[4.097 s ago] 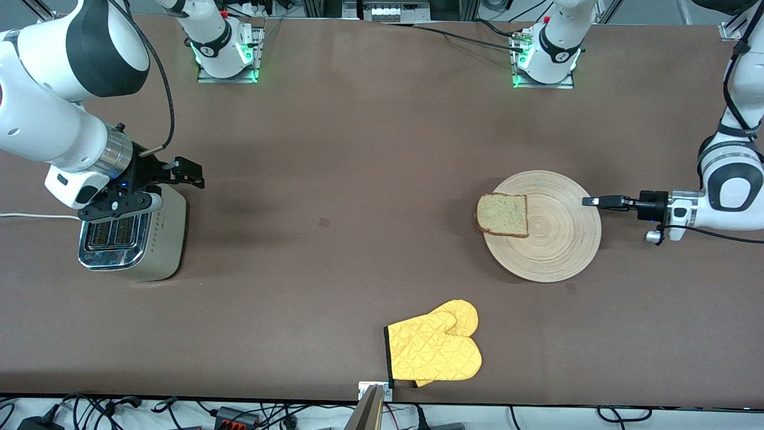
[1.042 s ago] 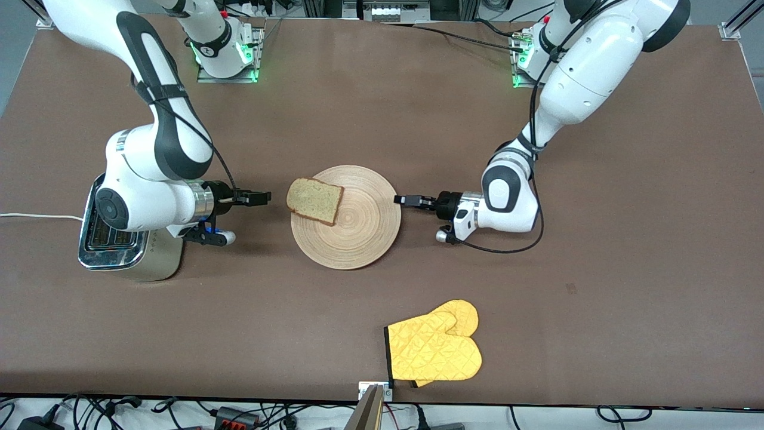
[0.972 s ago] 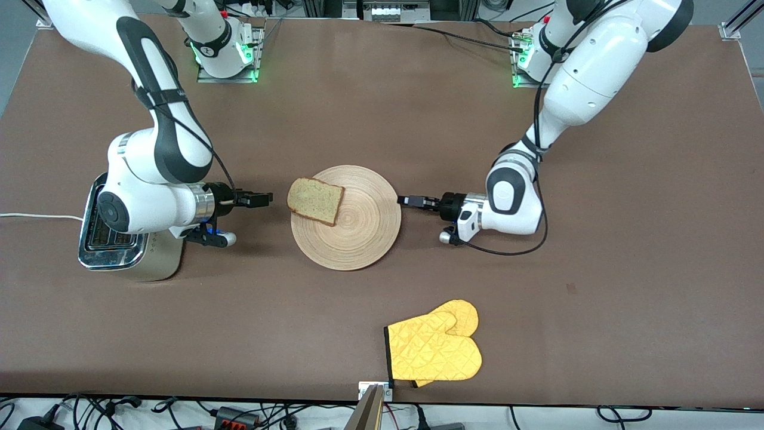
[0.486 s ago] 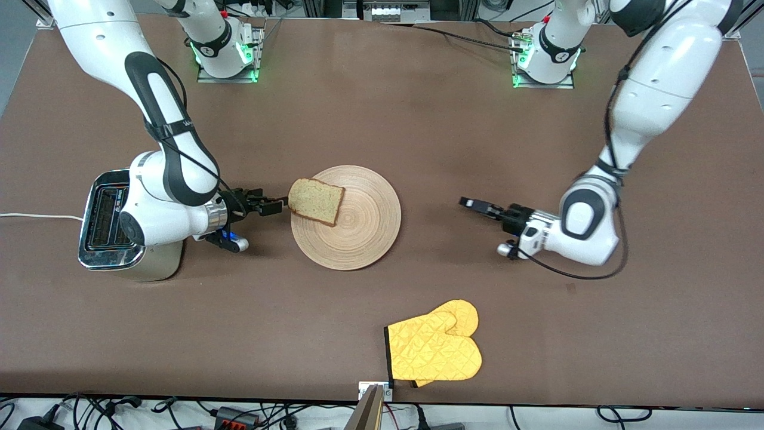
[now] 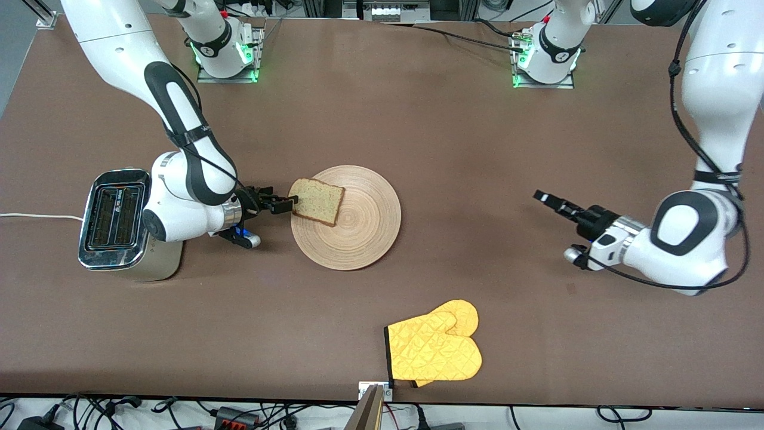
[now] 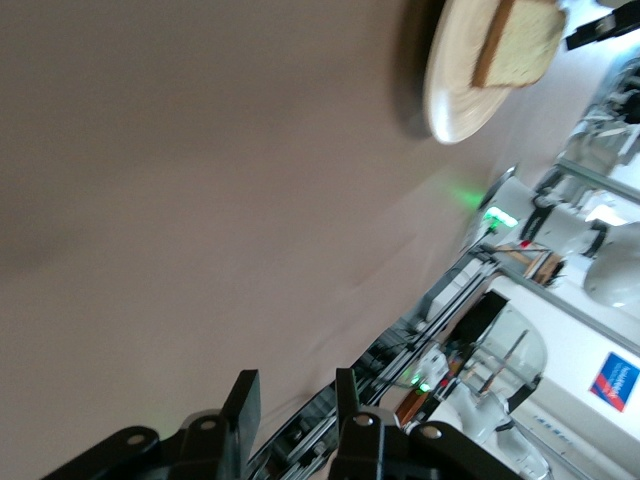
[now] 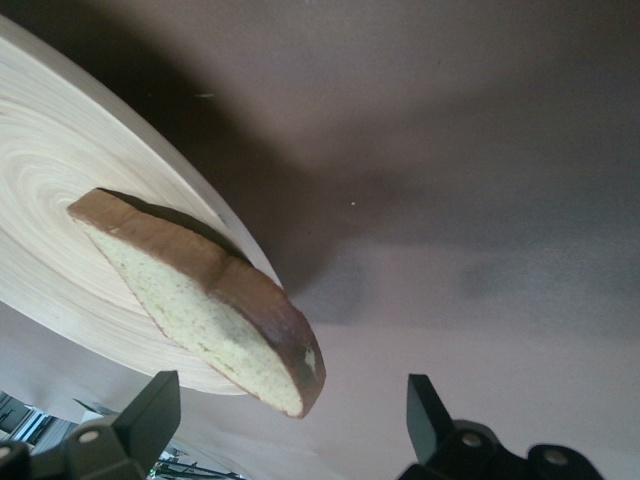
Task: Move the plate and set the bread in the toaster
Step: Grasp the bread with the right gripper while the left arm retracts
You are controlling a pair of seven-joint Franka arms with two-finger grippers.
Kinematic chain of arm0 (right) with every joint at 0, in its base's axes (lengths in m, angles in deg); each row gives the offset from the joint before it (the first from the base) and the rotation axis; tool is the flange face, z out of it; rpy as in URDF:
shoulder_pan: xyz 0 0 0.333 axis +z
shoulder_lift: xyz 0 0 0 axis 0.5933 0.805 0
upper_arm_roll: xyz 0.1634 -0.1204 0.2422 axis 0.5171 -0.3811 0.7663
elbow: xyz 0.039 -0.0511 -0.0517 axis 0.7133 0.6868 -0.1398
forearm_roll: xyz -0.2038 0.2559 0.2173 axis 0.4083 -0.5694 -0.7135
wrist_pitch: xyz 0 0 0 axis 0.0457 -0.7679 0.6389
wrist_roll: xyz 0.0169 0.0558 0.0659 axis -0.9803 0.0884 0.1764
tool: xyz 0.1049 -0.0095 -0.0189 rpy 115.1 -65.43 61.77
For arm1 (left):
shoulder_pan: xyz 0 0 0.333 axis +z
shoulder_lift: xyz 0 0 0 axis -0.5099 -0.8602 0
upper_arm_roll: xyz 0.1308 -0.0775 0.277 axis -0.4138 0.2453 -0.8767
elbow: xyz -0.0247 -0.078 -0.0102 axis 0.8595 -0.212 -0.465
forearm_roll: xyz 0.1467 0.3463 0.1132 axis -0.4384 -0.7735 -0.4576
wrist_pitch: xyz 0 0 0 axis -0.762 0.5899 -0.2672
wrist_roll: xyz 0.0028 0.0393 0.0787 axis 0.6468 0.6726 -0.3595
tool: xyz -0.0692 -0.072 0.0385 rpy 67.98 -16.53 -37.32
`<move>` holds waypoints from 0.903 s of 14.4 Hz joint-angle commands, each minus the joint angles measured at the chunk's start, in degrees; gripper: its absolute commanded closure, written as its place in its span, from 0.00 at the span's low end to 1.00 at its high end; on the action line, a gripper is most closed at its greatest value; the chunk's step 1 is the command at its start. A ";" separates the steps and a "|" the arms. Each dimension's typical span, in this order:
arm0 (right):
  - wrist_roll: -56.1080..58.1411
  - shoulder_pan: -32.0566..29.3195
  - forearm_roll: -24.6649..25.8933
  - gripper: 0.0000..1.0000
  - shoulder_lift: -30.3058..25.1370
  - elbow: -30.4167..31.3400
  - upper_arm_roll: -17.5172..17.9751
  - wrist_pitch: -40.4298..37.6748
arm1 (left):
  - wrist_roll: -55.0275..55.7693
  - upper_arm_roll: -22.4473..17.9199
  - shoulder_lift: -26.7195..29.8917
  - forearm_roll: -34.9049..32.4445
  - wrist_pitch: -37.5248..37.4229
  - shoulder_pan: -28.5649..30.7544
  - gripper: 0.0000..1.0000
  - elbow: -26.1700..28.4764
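Toaster (image 5: pixel 113 224) at mid-height of the frame, at the right arm's end of the counter (image 5: pixel 418 131), upright, both slots facing up and showing nothing in them, white cord (image 5: pixel 36 217) running off to the frame edge

Right arm comes down from its base at the top of the frame, wrist just beside the toaster. Right end effector (image 5: pixel 287 203) points at the bread (image 5: pixel 316 202), low over the counter at the plate's rim. Right wrist view: end effector (image 7: pixel 290 400) has its jaws spread wide, the overhanging corner of the bread (image 7: pixel 190 300) between the fingers, a clear gap on each side, so no grip on it

Plate (image 5: pixel 364 233) is round, wooden, flat on the counter in the middle of the frame. The bread lies on the part of it toward the toaster, one edge sticking out past the rim. The rest of the plate (image 7: pixel 60 200) is bare

Yellow oven mitt (image 5: pixel 436 349) low in the frame centre, nearer the camera than the plate, well apart from it, at the counter's edge

Left end effector (image 5: pixel 540 196) at mid-height toward the left arm's end, over bare counter, well apart from the plate, tips pointing toward it. Left wrist view: end effector (image 6: pixel 295 395) fingers stand a little apart, nothing between them, plate (image 6: pixel 455 100) and bread (image 6: pixel 520 40) far off at the frame top
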 commanded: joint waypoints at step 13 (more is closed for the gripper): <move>-0.15 1.03 -3.20 0.37 1.85 0.35 0.19 0.32 | 14.61 5.15 21.20 -26.00 1.04 -0.42 0.00 0.87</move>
